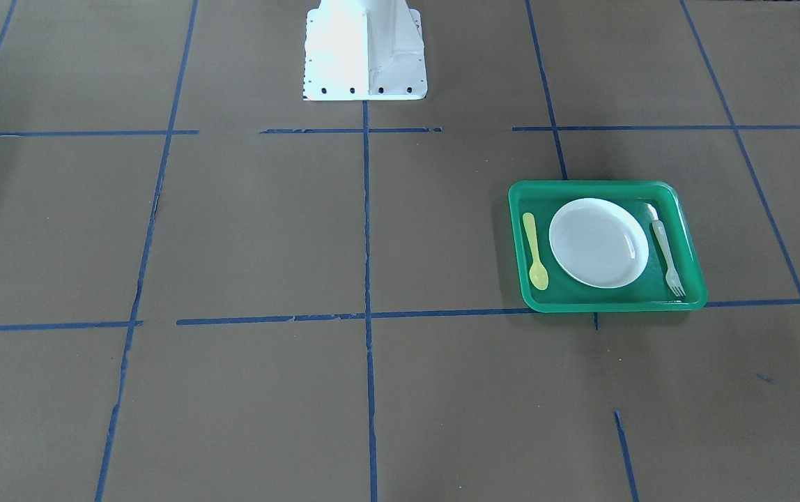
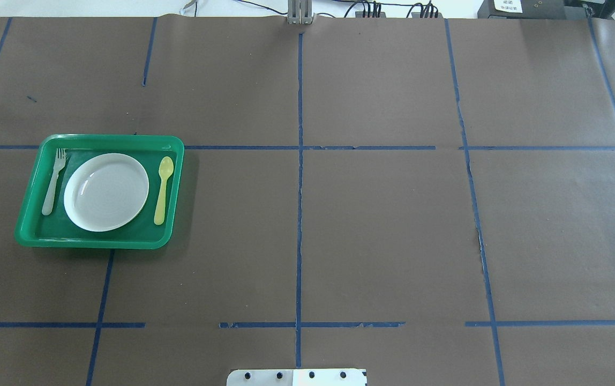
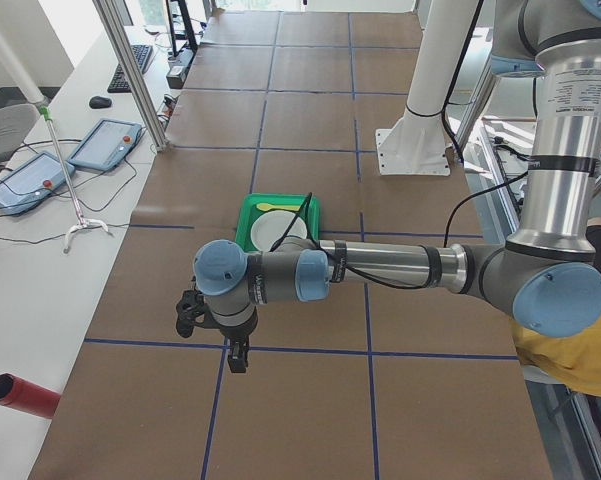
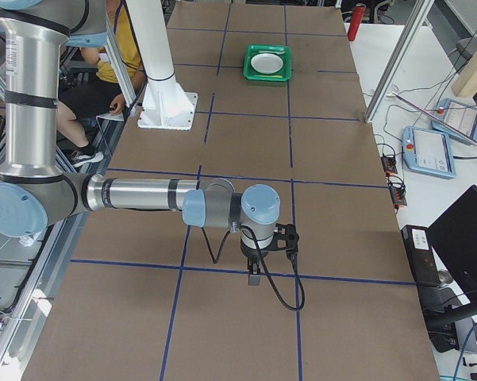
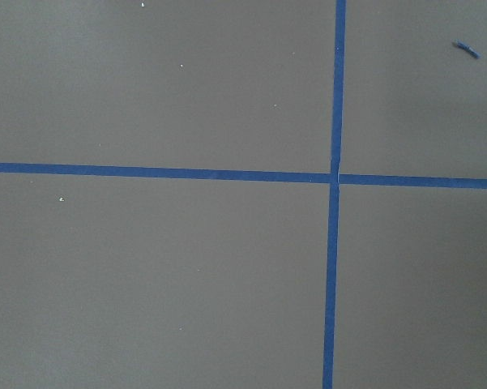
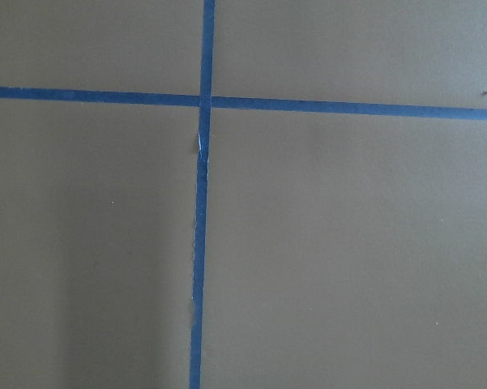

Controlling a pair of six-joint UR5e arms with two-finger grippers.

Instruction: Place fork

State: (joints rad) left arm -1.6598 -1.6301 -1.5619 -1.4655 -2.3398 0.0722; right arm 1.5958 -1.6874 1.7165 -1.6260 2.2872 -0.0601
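The pale whitish plastic fork (image 1: 666,251) lies flat in the green tray (image 1: 602,187), beside the white plate (image 1: 598,242), tines toward the table's far side. From overhead the fork (image 2: 53,181) is left of the plate (image 2: 106,191) in the tray (image 2: 109,138). My left gripper (image 3: 238,360) shows only in the exterior left view, high above the table, short of the tray. My right gripper (image 4: 252,278) shows only in the exterior right view, far from the tray (image 4: 268,62). I cannot tell whether either is open or shut.
A yellow plastic spoon (image 2: 163,182) lies in the tray on the plate's other side. The white robot base (image 1: 365,52) stands at the table's middle edge. Blue tape lines cross the brown table. Both wrist views show only table and tape.
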